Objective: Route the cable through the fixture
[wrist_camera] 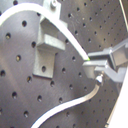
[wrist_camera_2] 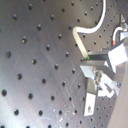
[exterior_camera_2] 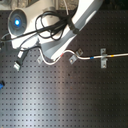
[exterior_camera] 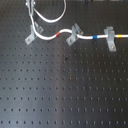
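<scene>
First exterior view looks steeply down, fairly close, on the black perforated metal board (exterior_camera: 65, 90); the row of light-grey metal clips sits near its top edge. Second exterior view looks almost straight down from farther off, taking in more board plus the white robot arm (exterior_camera_2: 75, 25). Both share the white banded cable (exterior_camera: 87, 36) and the slanted grey forked clip (exterior_camera_2: 73, 58). Both wrist views ride the gripper, very close to the board at a slant, sharing the grey metal fingers (wrist_camera: 102, 62).

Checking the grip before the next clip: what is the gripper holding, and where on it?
The gripper is shut on the white cable, pinching it at a small green mark just beyond the grey clip seen in the first wrist view.
</scene>
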### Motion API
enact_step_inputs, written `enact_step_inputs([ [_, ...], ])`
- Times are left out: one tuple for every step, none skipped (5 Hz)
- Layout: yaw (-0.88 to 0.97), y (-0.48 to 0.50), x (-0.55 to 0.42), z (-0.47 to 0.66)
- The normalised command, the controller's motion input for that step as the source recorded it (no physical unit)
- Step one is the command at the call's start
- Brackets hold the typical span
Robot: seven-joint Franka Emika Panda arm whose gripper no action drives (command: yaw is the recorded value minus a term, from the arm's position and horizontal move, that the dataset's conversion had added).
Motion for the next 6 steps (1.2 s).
enact_step_inputs([
  [-0.31,0.086,0.295,0.08],
  [-0.34,0.040,0.155,0.20],
  [-0.16,0.149,-0.060,0.14],
  [0.00,0.328,-0.128,0.09],
  [-0.04,0.287,-0.037,0.14],
  [-0.24,0.159,0.396,0.13],
])
